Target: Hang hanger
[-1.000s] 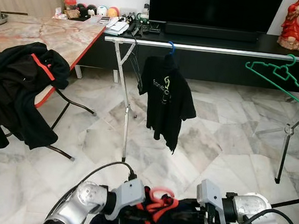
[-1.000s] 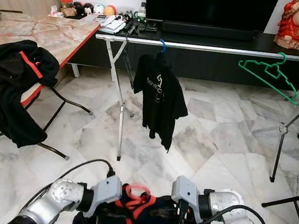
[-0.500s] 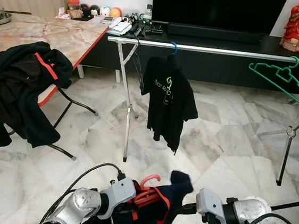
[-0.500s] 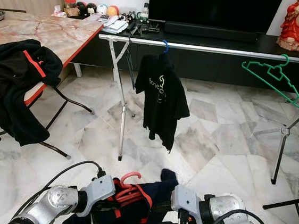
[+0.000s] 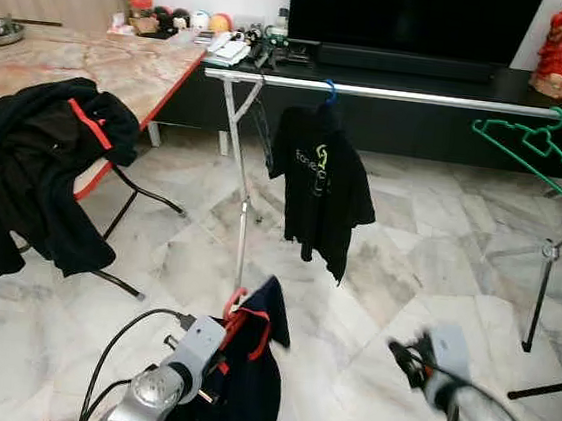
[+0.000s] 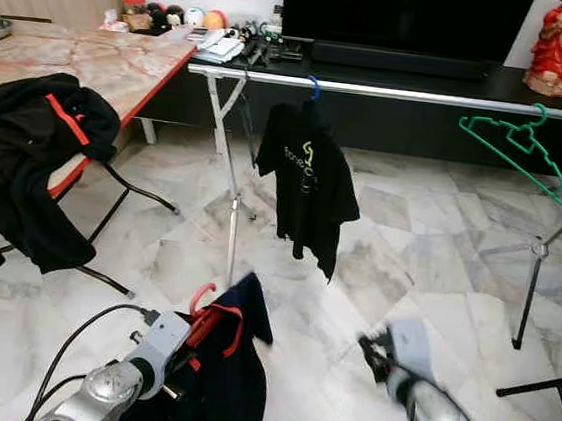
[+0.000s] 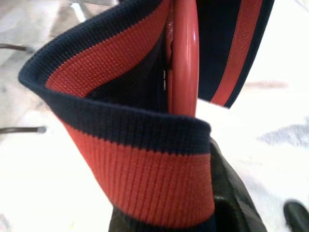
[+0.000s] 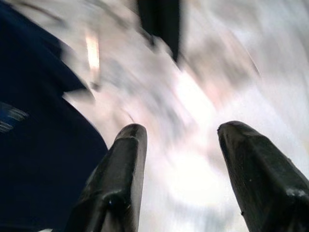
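- Left gripper [image 5: 214, 349]: low in front of the robot, clamped on the red hanger [image 5: 234, 302] that carries a navy garment [image 5: 242, 387] with red-striped collar; hook points up.
- Left wrist view: red hanger [image 7: 183, 53] runs through the ribbed collar; fingers partly hidden by cloth.
- Right gripper [image 8: 178, 159]: fingers spread apart, holding nothing; motion-blurred, so its exact pose is probably unreliable.
- Right arm [image 5: 461, 410] sits apart from the garment, over marble floor [image 5: 384, 282].
- Clothes rail [image 5: 404, 97] stands ahead, well apart from the held hanger.
- On the rail: black T-shirt [image 5: 321, 190] on a blue hanger, empty green hanger [image 5: 536, 152] further right.
- Black jacket [image 5: 33, 174] drapes the table edge at left.
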{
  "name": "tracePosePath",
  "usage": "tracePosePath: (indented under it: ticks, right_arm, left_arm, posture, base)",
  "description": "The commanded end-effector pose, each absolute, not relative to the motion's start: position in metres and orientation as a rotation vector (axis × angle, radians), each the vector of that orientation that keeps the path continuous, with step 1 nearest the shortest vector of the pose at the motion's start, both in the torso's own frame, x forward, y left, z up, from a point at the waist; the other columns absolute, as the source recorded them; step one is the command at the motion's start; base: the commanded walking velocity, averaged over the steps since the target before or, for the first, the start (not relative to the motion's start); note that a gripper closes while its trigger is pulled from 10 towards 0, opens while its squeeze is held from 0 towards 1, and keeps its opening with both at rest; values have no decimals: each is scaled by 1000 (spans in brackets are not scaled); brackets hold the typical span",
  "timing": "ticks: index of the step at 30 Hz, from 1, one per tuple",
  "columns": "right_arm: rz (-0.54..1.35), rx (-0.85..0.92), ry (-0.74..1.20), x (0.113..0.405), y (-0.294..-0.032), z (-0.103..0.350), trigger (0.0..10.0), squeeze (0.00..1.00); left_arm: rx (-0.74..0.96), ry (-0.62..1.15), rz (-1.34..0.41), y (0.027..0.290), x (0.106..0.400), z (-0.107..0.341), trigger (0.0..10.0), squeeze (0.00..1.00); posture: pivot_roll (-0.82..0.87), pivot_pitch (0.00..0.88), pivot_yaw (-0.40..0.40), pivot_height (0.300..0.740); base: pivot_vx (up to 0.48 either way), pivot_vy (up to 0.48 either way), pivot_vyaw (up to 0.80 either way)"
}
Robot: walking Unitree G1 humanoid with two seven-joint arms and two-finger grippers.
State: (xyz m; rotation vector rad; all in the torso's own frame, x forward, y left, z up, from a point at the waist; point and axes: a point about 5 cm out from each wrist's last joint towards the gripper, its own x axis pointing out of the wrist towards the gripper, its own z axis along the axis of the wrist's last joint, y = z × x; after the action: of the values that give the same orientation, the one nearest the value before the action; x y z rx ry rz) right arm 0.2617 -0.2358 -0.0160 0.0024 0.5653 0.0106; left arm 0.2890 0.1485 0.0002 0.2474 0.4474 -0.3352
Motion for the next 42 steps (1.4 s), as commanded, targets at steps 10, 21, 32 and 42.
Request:
tracePosePath:
  ticks: [10, 21, 32, 42]
  right_arm:
    - [-291, 155, 878, 156, -228, -86, 10000, 0]
    - [-313, 152, 896, 145, -226, -91, 10000, 0]
    - [-267, 124, 861, 157, -221, -86, 10000, 0]
    - [-244, 111, 876, 151, -219, -89, 10000, 0]
  left_arm:
    - [123, 356, -121, 193, 249, -10, 10000, 0]
    - [71, 358, -90, 195, 231, -13, 10000, 0]
    - [56, 388, -98, 195, 210, -16, 10000, 0]
    - [54, 383, -96, 191, 212, -12, 10000, 0]
  posture:
    - [-7, 0, 70, 740]
    - [-9, 0, 74, 740]
    - [-5, 0, 73, 740]
    - [2, 0, 75, 740]
  base:
    - [0, 0, 0]
    - [23, 0, 0]
    - [326, 0, 0]
    - [376, 0, 0]
